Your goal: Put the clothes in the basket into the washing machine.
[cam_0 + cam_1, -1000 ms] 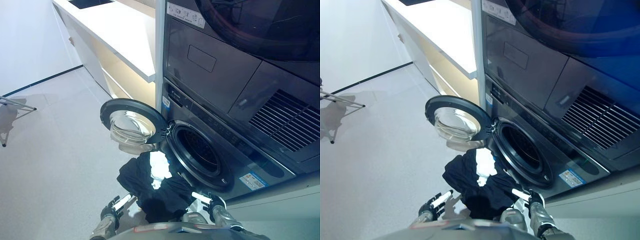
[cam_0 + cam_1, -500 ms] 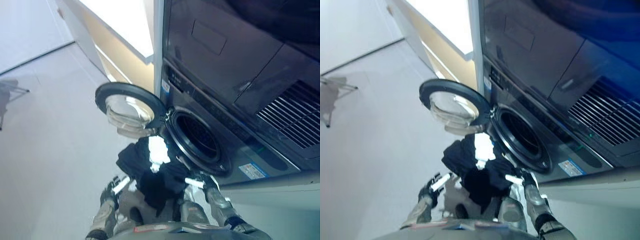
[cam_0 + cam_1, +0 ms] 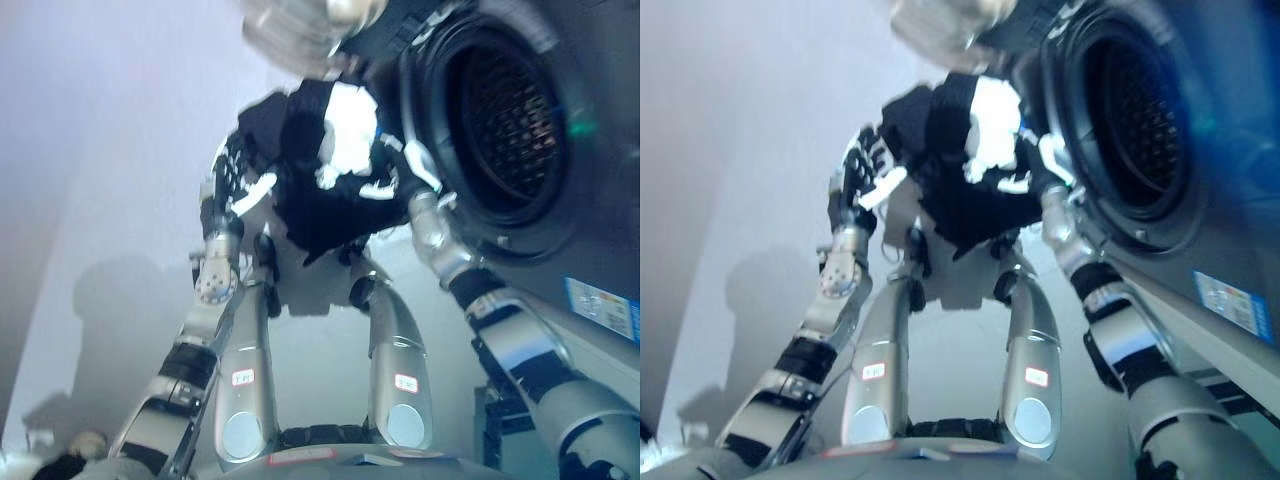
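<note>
A bundle of black clothes (image 3: 318, 165) with a white piece in it lies low between my two hands, just left of the washing machine's round drum opening (image 3: 505, 110). My left hand (image 3: 230, 180) is free beside the bundle's left side with its fingers spread and straight. Against the bundle's right side lies my right hand (image 3: 405, 170), close to the drum's rim, its white-tipped fingers laid on the cloth. The open glass door (image 3: 300, 22) shows at the top edge. No basket is in view.
The dark front of the machine (image 3: 590, 230) fills the right side and bears a blue label (image 3: 603, 306). Pale grey floor (image 3: 90, 200) lies to the left. A dark frame (image 3: 500, 420) stands low on the right.
The camera has tipped down and moved closer, so the whole picture has shifted. The bundle still lies low between both hands.
</note>
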You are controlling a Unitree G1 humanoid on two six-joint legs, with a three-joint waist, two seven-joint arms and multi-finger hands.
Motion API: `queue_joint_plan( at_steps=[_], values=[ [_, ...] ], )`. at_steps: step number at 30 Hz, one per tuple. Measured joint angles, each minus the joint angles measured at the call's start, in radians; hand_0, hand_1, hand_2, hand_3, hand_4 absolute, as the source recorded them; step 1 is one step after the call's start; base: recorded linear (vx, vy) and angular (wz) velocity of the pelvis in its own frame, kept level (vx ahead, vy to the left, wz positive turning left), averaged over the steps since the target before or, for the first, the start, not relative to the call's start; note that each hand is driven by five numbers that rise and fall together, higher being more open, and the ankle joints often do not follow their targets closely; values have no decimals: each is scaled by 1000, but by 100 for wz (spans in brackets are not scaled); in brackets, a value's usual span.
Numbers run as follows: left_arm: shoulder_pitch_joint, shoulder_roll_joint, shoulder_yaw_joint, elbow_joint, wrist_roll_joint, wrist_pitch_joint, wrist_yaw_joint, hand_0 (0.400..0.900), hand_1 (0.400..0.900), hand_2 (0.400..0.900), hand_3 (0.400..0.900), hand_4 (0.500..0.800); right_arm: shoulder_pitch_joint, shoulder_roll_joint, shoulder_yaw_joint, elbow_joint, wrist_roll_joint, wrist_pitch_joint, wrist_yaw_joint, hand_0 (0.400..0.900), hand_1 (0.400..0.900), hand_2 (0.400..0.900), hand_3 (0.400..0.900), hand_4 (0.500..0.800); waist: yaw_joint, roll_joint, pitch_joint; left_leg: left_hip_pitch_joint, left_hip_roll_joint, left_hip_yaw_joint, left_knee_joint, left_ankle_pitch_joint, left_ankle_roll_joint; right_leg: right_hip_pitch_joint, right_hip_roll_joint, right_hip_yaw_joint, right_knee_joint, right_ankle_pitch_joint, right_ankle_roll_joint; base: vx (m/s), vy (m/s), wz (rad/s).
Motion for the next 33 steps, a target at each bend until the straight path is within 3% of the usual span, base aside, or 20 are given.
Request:
queue_joint_plan(
  at_steps=[6, 12, 16, 19, 29, 31, 33],
  values=[
    [-129, 85, -43, -93, 19, -31, 91, 900, 900, 900, 900, 800, -206, -137, 115, 132, -200, 16, -148, 900, 900, 900, 900, 800, 46, 4, 7, -284, -18, -58, 226, -46, 19, -245, -97, -19, 253, -82, -21, -100, -4, 23],
    [-195, 146, -117, -208, 20, -64, 149, 900, 900, 900, 900, 800, -309, -176, 115, 269, -265, 54, -309, 900, 900, 900, 900, 800, 98, 12, 11, -499, -50, -68, 436, -105, 46, -455, -194, 22, 478, -146, -35, -58, 40, 18],
    [-216, 156, -150, -238, 18, -67, 156, 900, 900, 900, 900, 800, -323, -176, 120, 312, -264, 57, -316, 900, 900, 900, 900, 800, 120, 23, 18, -609, -77, -65, 541, -131, 61, -572, -251, 59, 594, -178, -43, -38, 53, 9],
    [-187, 163, -157, -239, 15, -69, 155, 900, 900, 900, 900, 800, -320, -163, 109, 350, -259, 64, -317, 900, 900, 900, 900, 800, 140, 63, 40, -650, -79, -64, 631, -167, 79, -603, -282, 74, 671, -204, -42, -38, 37, 3],
    [-82, 201, -145, -299, -32, -84, 133, 900, 900, 900, 900, 800, -309, -120, 113, 407, -306, 171, -262, 900, 900, 900, 900, 800, 163, 90, 52, -681, -106, -79, 764, -220, 113, -598, -327, 86, 769, -233, -28, -14, 29, 7],
    [-76, 206, -139, -301, -32, -84, 130, 900, 900, 900, 900, 800, -295, -116, 112, 403, -320, 174, -245, 400, 400, 400, 400, 500, 168, 91, 52, -681, -109, -81, 767, -221, 115, -594, -329, 86, 771, -233, -28, 5, 8, 2],
    [-65, 206, -125, -302, -32, -84, 128, 900, 900, 900, 900, 800, -268, -105, 112, 386, -333, 172, -238, 400, 400, 400, 400, 500, 167, 91, 52, -680, -108, -81, 771, -222, 118, -592, -329, 86, 772, -234, -27, 0, 0, 0]
  ],
)
